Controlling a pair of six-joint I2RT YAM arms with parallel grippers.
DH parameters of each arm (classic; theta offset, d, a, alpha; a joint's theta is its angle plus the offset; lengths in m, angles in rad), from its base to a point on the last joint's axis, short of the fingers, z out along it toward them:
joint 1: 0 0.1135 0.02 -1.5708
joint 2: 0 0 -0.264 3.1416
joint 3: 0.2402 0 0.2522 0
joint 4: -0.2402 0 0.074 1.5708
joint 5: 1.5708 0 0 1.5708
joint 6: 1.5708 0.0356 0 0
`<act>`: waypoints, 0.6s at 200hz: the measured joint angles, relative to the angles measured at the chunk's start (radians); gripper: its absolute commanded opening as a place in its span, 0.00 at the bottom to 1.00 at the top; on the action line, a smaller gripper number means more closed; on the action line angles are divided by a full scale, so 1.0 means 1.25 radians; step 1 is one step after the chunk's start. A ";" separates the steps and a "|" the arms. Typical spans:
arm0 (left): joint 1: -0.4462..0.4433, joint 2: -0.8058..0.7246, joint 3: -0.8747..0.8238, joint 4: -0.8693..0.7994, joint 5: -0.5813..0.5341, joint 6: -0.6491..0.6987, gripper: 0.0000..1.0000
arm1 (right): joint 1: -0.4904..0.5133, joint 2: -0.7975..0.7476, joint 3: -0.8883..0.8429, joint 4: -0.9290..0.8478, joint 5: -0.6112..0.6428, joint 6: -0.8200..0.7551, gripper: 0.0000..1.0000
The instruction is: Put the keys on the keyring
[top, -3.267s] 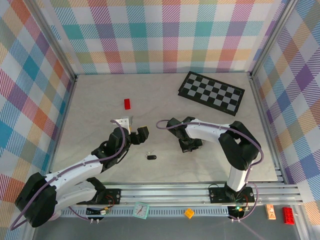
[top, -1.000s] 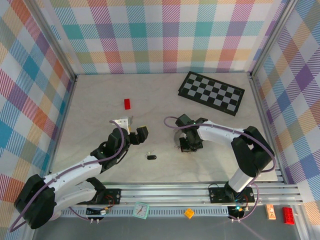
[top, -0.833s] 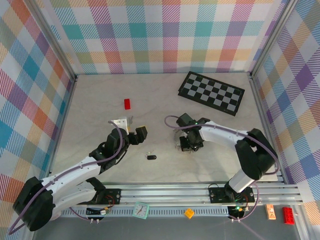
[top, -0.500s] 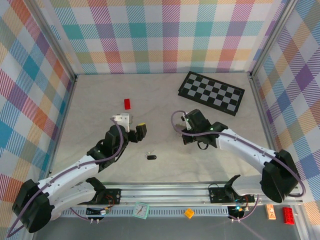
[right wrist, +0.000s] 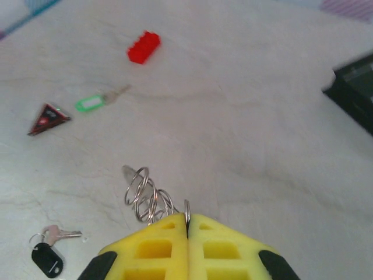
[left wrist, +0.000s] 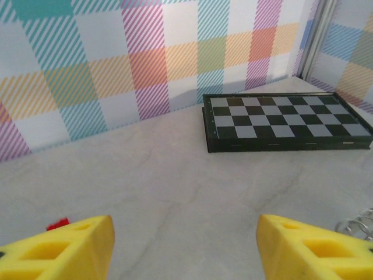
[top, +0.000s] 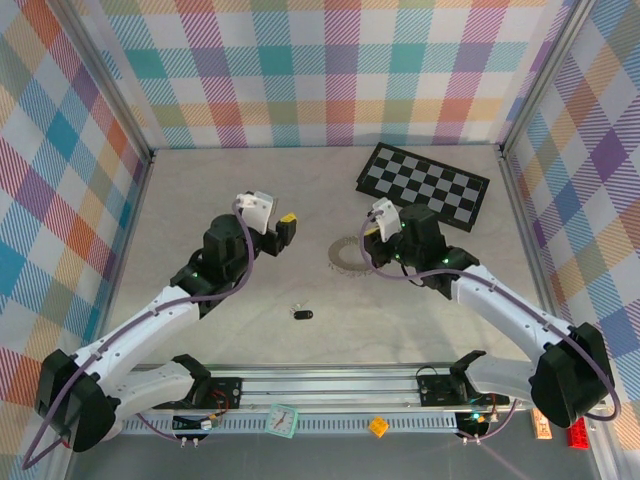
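Observation:
The keyring [right wrist: 141, 189], a string of thin silver rings, hangs from my right gripper [right wrist: 187, 220], which is shut on its end ring. From above, the keyring [top: 343, 257] droops left of my right gripper [top: 371, 240], over the middle of the table. The black-headed key [top: 303, 314] lies on the table nearer the front; it is also low on the left in the right wrist view [right wrist: 46, 258]. The green-headed key [right wrist: 90, 103] lies farther off. My left gripper [top: 284, 228] is raised and open, and nothing sits between its yellow fingers [left wrist: 317, 248].
A chequered board [top: 424, 187] lies at the back right, also ahead in the left wrist view [left wrist: 285, 122]. A red brick [right wrist: 143, 47] lies beyond the green key, and a small dark triangular tag [right wrist: 48, 116] lies to the left of that key. Patterned walls enclose the table.
My right arm has lifted the keyring off the table and swung it back. My left arm rose and moved toward the back, its jaws narrowing somewhat.

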 measured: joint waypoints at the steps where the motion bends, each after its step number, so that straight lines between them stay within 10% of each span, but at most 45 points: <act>1: 0.001 0.001 0.002 -0.001 0.002 0.003 0.58 | 0.000 0.000 0.000 0.002 -0.002 -0.002 0.00; 120: 0.047 0.067 0.011 -0.020 0.419 0.123 0.32 | -0.011 -0.037 -0.058 0.099 -0.387 -0.231 0.00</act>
